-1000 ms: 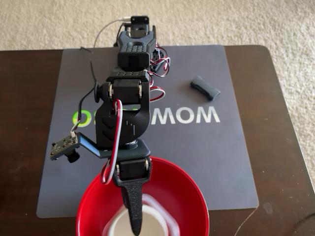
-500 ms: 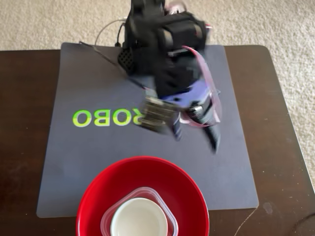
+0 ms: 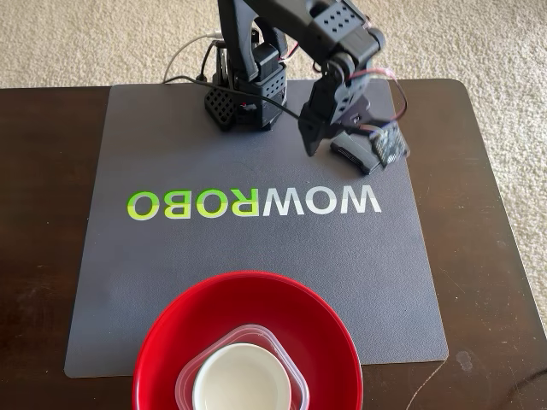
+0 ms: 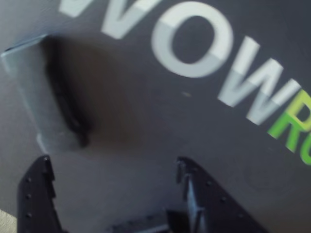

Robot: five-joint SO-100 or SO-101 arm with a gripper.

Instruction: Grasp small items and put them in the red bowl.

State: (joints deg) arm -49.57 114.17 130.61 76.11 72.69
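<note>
From the fixed view I see the large glossy red round bowl (image 3: 248,342) at the near edge of the grey mat (image 3: 171,282) on the dark wooden counter (image 3: 43,256). Inside it sits the clear square plastic container (image 3: 242,376), holding the small white round bowl (image 3: 241,382). My gripper (image 3: 318,137) hovers released, jaws apart and empty, just beside the small dark grey oblong clip (image 4: 46,92) lying on the mat.

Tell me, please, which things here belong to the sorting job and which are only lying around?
Belong to the job:
- red bowl
- clear container and white bowl, already in the red bowl
- dark grey clip, on the mat
- hand, open near the clip

Only around:
- printed mat
- wooden table
- carpet
</note>
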